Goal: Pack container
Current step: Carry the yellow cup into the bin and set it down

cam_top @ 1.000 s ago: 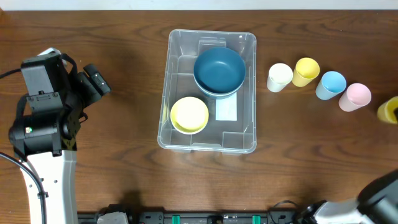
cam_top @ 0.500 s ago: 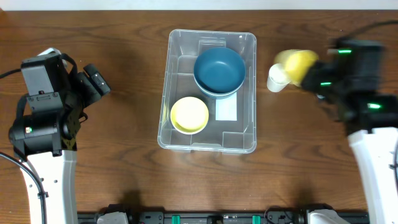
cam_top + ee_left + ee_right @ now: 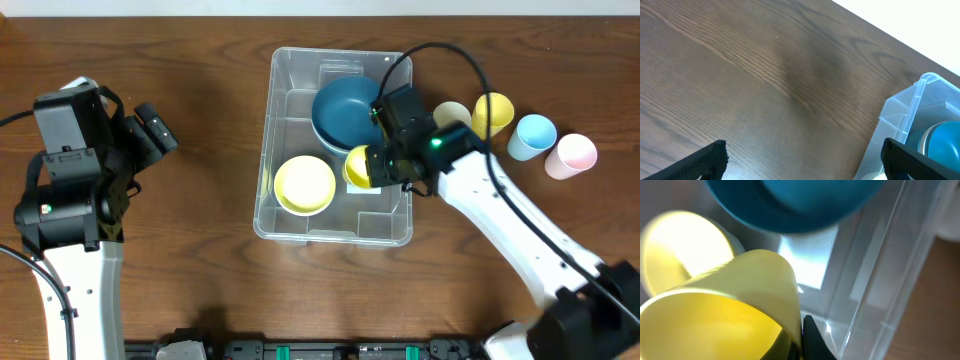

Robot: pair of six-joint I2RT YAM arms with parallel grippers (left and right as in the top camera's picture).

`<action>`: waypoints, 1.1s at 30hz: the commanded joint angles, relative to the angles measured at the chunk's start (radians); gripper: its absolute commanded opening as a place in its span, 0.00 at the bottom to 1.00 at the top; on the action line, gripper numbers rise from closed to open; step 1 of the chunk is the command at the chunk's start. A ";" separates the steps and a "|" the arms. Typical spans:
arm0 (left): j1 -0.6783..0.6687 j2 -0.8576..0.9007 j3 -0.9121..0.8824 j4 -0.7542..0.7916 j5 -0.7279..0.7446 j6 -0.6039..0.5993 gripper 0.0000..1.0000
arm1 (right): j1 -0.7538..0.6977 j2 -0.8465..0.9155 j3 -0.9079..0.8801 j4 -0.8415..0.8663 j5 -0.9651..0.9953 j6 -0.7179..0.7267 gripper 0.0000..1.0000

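Note:
The clear plastic container [image 3: 284,70] stands mid-table and holds a blue bowl [image 3: 345,112] and a pale yellow bowl [image 3: 304,184]. My right gripper [image 3: 382,165] is shut on the rim of a yellow cup [image 3: 359,167] and holds it over the container's right half, beside the white label. In the right wrist view the yellow cup [image 3: 730,310] fills the foreground above the blue bowl [image 3: 790,202] and yellow bowl [image 3: 675,245]. My left gripper [image 3: 802,160] is open and empty over bare table, left of the container [image 3: 910,110].
Several cups stand in a row right of the container: white [image 3: 452,114], yellow [image 3: 494,112], light blue [image 3: 533,135] and pink [image 3: 573,154]. The left arm [image 3: 75,170] stands at the table's left.
My right arm has come in from the right with the yellow cup, from over the cup row to above the container's inside. The left arm has not moved.

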 commanded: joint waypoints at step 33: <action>0.005 -0.003 0.017 -0.002 -0.008 -0.002 0.98 | -0.008 0.151 0.047 0.103 0.002 -0.044 0.43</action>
